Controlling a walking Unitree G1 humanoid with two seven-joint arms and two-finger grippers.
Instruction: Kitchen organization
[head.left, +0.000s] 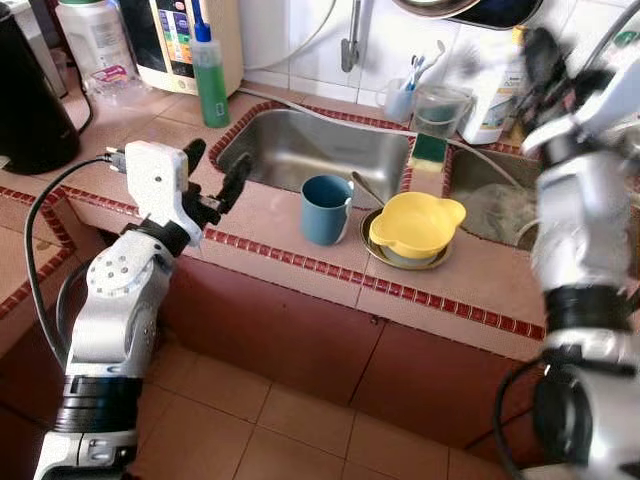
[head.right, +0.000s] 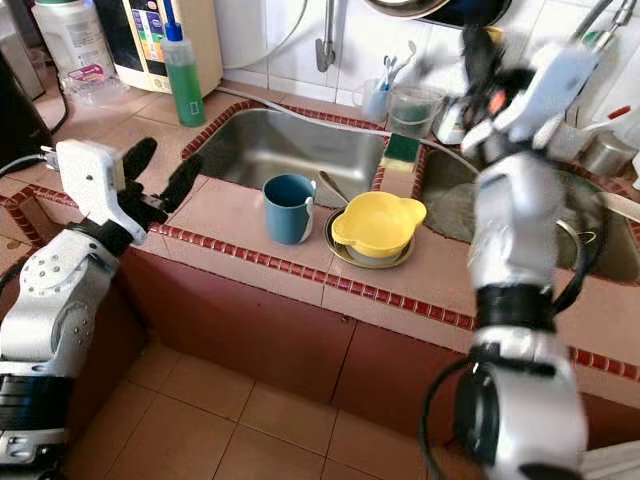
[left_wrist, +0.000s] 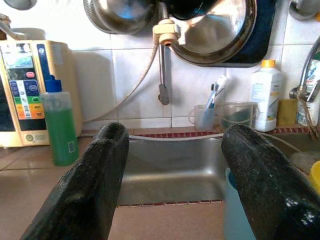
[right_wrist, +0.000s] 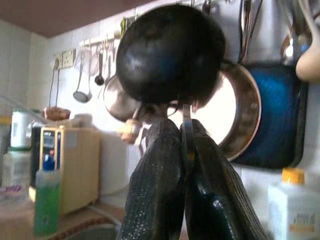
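Right end effector (right_wrist: 186, 150) raised, clamping thin utensil (right_wrist: 186, 131)

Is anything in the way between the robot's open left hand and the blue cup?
Nothing visible is. The left end effector hovers open over the counter edge, and bare counter lies between it and the blue cup. The yellow bowl sits on the cup's far side.
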